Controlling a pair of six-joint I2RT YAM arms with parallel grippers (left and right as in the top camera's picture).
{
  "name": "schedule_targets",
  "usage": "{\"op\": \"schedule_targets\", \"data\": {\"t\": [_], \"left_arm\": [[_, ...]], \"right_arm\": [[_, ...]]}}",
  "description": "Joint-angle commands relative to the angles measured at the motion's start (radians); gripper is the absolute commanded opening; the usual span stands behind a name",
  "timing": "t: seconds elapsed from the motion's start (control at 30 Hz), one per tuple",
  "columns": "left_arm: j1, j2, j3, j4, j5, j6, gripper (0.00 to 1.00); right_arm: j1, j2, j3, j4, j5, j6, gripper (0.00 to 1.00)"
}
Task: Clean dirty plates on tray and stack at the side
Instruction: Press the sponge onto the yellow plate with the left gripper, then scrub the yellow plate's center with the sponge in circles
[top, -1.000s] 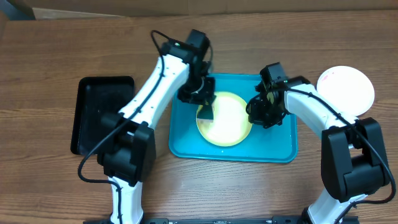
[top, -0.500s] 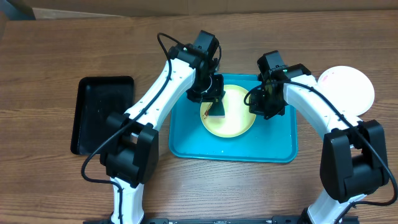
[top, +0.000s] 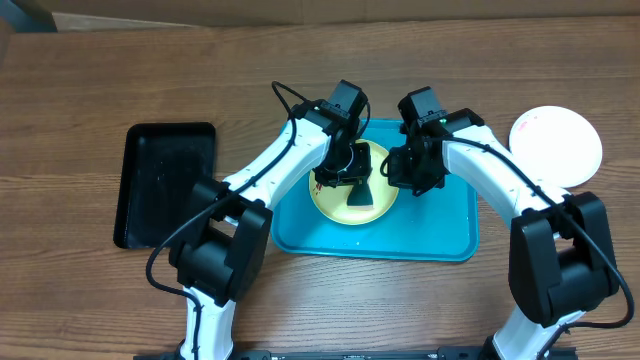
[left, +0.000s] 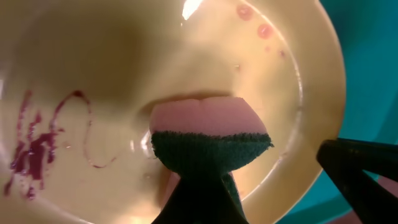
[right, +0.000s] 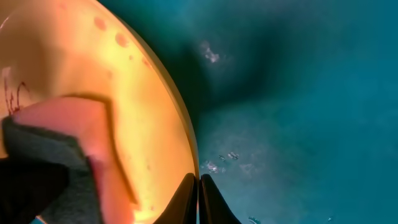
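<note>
- The yellow-green round plastic plate lies in the turquoise rectangular plastic tray, and has slid towards its 11 o'clock corner.
- The right gripper pinches the plate's 3 o'clock rim, jaws closed on it.
- The left gripper clamps a pink-and-green sponge, which has swept from the plate's 9 o'clock edge to its middle.
- Dark-red smears remain, so I judge the scrubbing unfinished.

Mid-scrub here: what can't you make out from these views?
Overhead: the left gripper and its arm cover part of the yellow-green plate.
Left wrist: the sponge hides the plate beneath it; the left edge crops the red smear.
Right wrist: whether the plate rests on the tray, too close.
Overhead: the white plate, marks too small.
</note>
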Motion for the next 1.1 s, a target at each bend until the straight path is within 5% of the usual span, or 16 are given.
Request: {"op": "schedule_targets", "data": {"t": [0.0,0.63,1.07], "left_arm": [[0.005,-0.022,-0.009,-0.001,-0.031,-0.013,0.04],[0.005,0.010,-0.009,0.032,-0.103,-0.013,0.04],[0.056,0.010,-0.008,-0.009,-0.100,-0.005,0.04]], "right_arm": [[-0.025,0.022,-0.008,0.017,0.002,0.007,0.04],[-0.026,0.133,-0.006,0.039,-0.067,-0.114,0.04],[-0.053,0.132,0.092,-0.116,-0.006,-0.143,0.04]]}}
